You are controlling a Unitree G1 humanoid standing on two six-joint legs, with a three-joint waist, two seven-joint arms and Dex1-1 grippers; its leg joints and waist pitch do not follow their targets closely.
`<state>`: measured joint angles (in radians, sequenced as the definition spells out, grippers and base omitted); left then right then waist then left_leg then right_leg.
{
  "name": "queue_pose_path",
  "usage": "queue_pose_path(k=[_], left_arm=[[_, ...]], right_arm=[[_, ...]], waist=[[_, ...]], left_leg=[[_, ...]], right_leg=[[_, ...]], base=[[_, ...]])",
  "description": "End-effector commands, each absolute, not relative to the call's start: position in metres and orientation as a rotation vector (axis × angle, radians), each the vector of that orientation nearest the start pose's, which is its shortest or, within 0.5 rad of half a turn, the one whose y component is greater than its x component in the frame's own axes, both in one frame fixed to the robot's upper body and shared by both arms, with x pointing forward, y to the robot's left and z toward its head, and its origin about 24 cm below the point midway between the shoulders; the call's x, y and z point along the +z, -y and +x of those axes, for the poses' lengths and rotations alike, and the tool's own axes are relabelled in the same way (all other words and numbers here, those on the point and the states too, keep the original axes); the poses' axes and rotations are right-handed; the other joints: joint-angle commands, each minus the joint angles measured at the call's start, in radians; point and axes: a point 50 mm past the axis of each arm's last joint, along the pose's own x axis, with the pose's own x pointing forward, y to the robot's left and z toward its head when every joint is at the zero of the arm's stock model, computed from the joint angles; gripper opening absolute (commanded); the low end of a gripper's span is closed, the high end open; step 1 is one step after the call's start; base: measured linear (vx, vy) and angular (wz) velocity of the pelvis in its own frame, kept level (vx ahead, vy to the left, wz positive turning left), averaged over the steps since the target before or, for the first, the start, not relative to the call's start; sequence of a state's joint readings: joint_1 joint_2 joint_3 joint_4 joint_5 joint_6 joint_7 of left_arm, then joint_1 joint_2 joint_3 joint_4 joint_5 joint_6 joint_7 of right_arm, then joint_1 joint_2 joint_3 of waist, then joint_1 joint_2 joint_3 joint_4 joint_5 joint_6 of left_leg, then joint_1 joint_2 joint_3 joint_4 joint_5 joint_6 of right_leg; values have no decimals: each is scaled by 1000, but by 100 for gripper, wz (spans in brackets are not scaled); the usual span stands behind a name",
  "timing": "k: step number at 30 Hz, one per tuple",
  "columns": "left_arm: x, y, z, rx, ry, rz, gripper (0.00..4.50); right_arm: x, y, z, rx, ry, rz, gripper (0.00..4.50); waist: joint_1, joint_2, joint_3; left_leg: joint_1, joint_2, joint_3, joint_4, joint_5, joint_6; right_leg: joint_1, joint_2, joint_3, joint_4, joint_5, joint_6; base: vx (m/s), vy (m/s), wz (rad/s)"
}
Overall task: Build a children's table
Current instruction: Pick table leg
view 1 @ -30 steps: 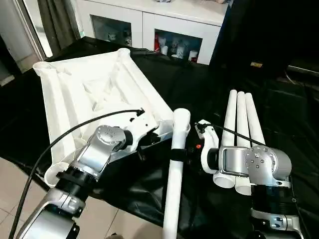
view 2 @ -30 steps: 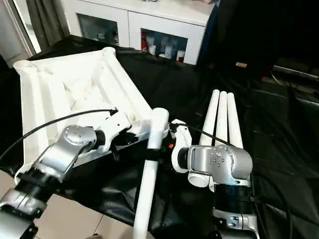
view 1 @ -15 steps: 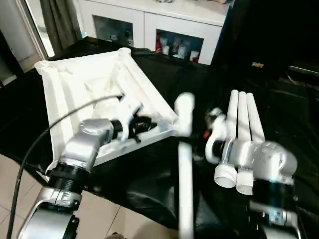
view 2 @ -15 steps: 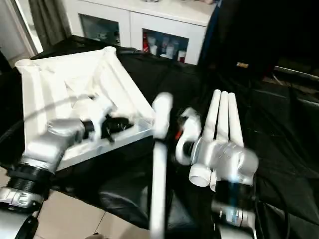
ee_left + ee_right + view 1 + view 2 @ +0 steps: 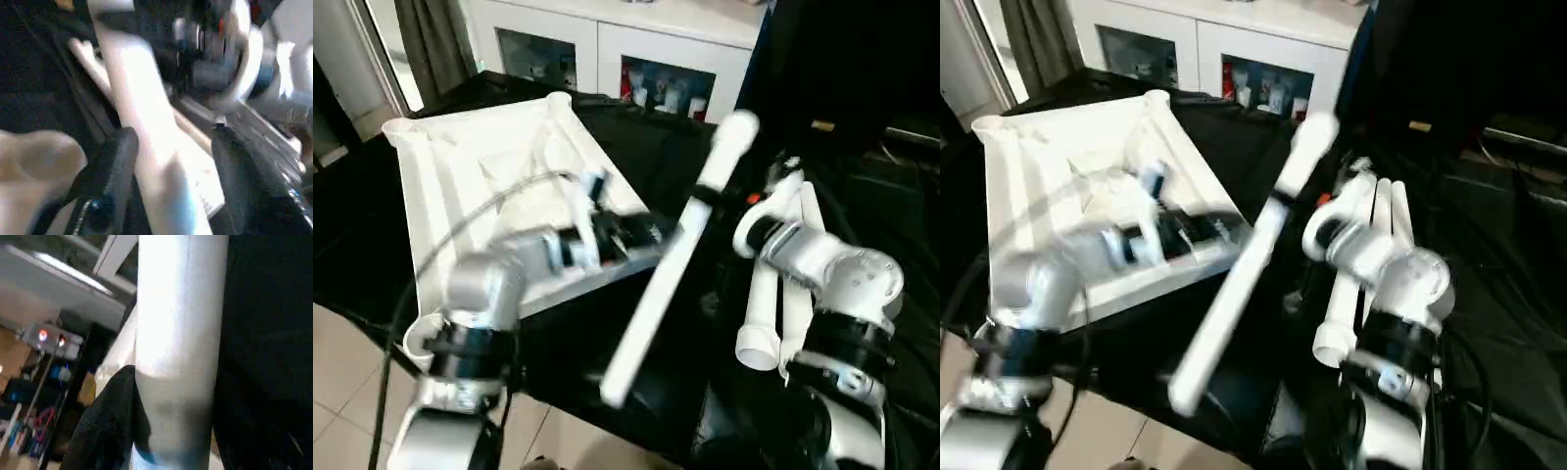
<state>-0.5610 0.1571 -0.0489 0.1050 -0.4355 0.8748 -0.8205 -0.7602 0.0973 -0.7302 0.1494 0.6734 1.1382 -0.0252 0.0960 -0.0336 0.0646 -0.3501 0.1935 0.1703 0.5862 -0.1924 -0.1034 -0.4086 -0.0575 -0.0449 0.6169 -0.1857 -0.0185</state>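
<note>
The children's table top (image 5: 460,176) lies upside down, ribs up, on the left of the black-draped surface. One white leg (image 5: 656,294) hangs tilted in the air, its thick end (image 5: 736,125) up and to the right. My right gripper (image 5: 702,196) is shut on the leg near that end; in the right wrist view the leg (image 5: 178,333) fills the space between the fingers (image 5: 110,426). My left gripper (image 5: 641,235) reaches across from the table top, open. Its fingers (image 5: 110,171) stand on either side of the leg (image 5: 156,161). More legs (image 5: 762,304) lie behind my right arm.
The black-draped work surface (image 5: 646,147) ends near me above a tiled floor (image 5: 342,392). A white cabinet (image 5: 607,49) with glass doors stands at the back, and dark equipment (image 5: 842,88) at the back right. A cable (image 5: 460,235) arcs over my left forearm.
My right arm has lifted and tilted the leg, its thick end swinging up and right. My left gripper left the table top's edge, moved to the leg and opened around it.
</note>
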Motion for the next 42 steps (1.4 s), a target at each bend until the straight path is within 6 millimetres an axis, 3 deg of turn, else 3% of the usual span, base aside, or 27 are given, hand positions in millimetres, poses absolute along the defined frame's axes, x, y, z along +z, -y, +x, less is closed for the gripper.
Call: queue_pose_path(k=[1, 7, 12, 13, 17, 34, 42], left_arm=[[108, -74, 302, -1143, -445, -292, 312], [106, -78, 295, -1155, -473, -266, 382], [103, -87, 289, -1154, -485, -250, 391], [103, -91, 288, -1152, -486, -249, 365], [103, -102, 285, -1137, -483, -254, 338], [96, -107, 269, -1194, -482, -199, 187], [93, -108, 264, -1212, -491, -176, 167]], right_arm=[[143, 149, 348, 289, -357, 1019, 177], [147, 157, 353, 239, -327, 1053, 177], [149, 165, 356, 205, -308, 1061, 177], [149, 167, 357, 196, -304, 1061, 177], [150, 173, 358, 177, -294, 1068, 177], [150, 180, 362, 147, -283, 1085, 177], [149, 180, 362, 147, -281, 1092, 177]], waist=[[2, 15, -76], [-2, 15, -76], [-3, 18, -76], [-2, 18, -76], [-3, 16, -75], [-2, 19, -78], [-3, 19, -78]], left_leg=[[1, 17, 0, -66, -71, -35], [-3, 14, -1, -65, -56, -29], [-2, 13, 0, -64, -50, -28], [-2, 13, 0, -64, -50, -28], [-1, 12, 1, -64, -60, -30], [-2, 12, 0, -61, -47, -24], [-2, 12, 1, -61, -57, -29]], right_leg=[[64, -63, 44, -57, -53, -145], [67, -60, 42, -54, -37, -136], [66, -58, 42, -52, -25, -134], [65, -57, 42, -53, -25, -132], [65, -56, 41, -53, -43, -134], [65, -56, 40, -48, -27, -133], [64, -55, 41, -49, -40, -133]], base=[[0, 0, 0], [0, 0, 0], [0, 0, 0], [0, 0, 0], [0, 0, 0], [0, 0, 0], [0, 0, 0]])
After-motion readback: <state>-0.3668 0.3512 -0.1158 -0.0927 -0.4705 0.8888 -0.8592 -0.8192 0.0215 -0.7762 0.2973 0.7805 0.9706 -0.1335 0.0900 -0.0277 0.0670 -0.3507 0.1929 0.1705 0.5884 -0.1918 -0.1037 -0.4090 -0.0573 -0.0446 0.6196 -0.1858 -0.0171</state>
